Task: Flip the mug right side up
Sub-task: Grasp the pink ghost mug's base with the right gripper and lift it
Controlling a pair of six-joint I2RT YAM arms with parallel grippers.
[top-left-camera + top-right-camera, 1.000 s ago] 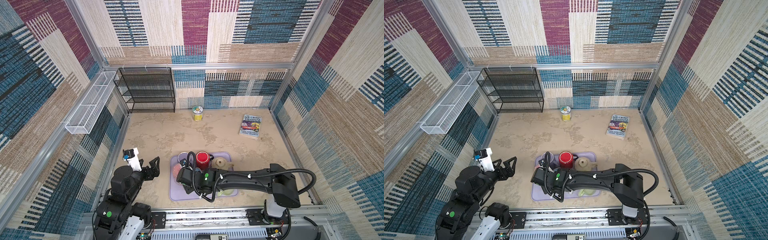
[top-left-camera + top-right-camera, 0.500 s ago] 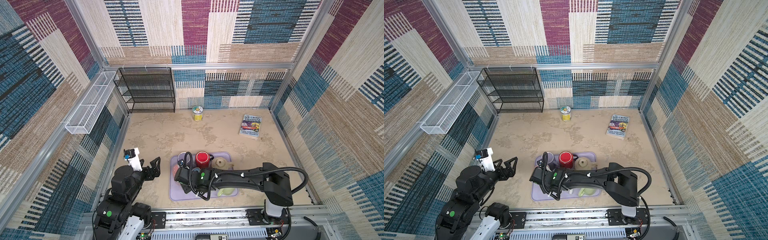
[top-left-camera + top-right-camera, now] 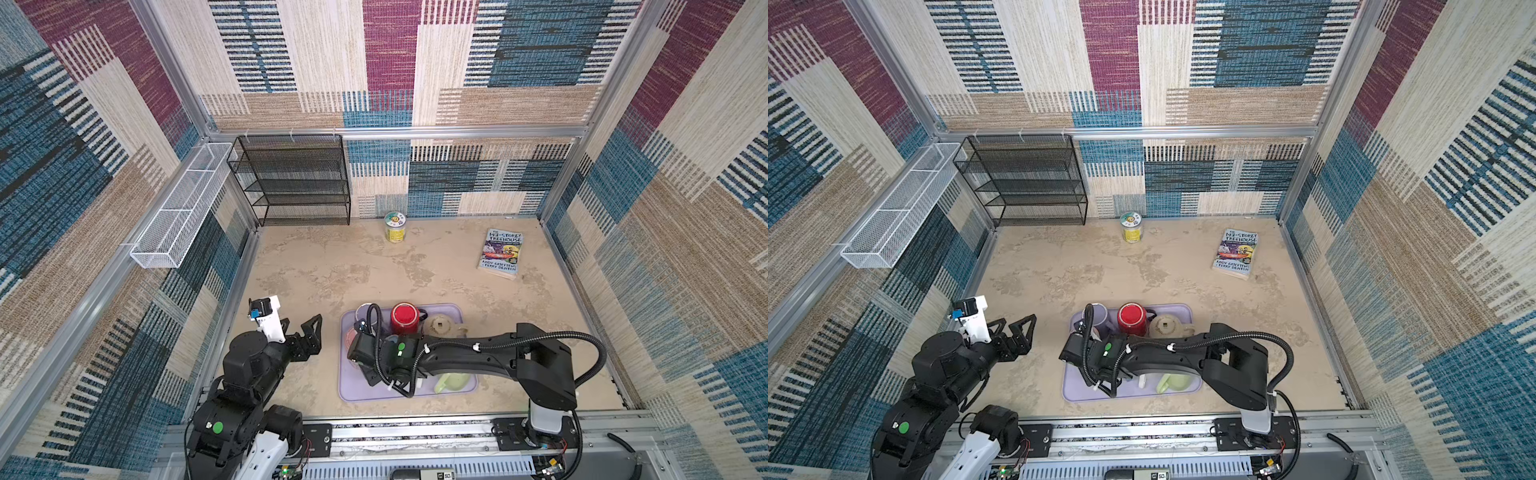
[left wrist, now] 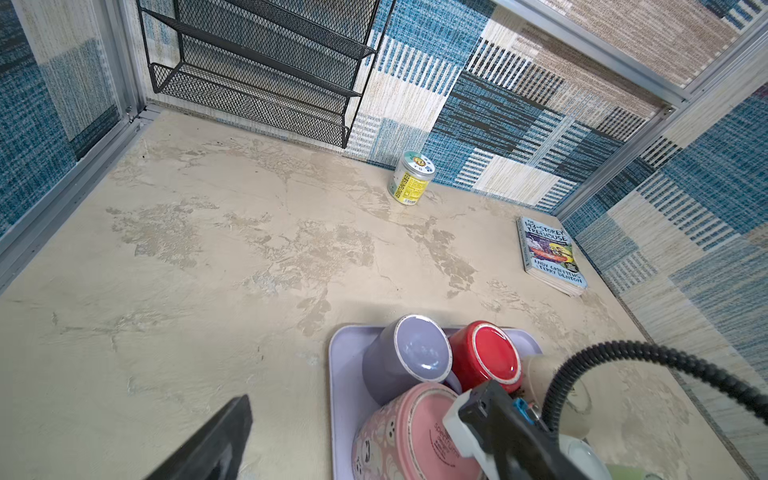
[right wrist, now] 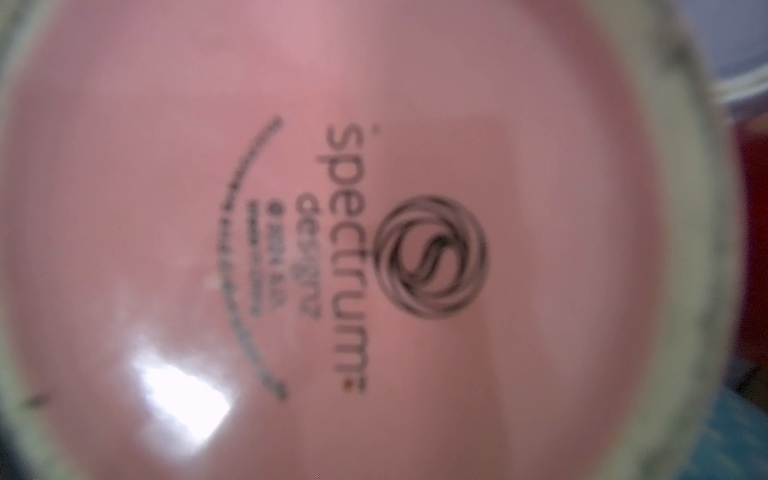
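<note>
Right arm has lowered its claw a little over the last second; left arm hasn't budged. Right claw now sits directly over the pink mug, which is base-up at the tray's left side, just beside the purple mug on its far side. The right wrist view is filled by the pink base, so it's very close. Fingers are hidden under the claw body: can't tell if they're apart or clamped, possibly closing on wall or handle. Left claw is spread wide, holding nothing, above the bench left of the tray.

Advice: get a solid bite before lifting, since the glaze looks slippery. Lift straight up clear of the purple and red mug, then roll the wrist and set it base-down in free space.
</note>
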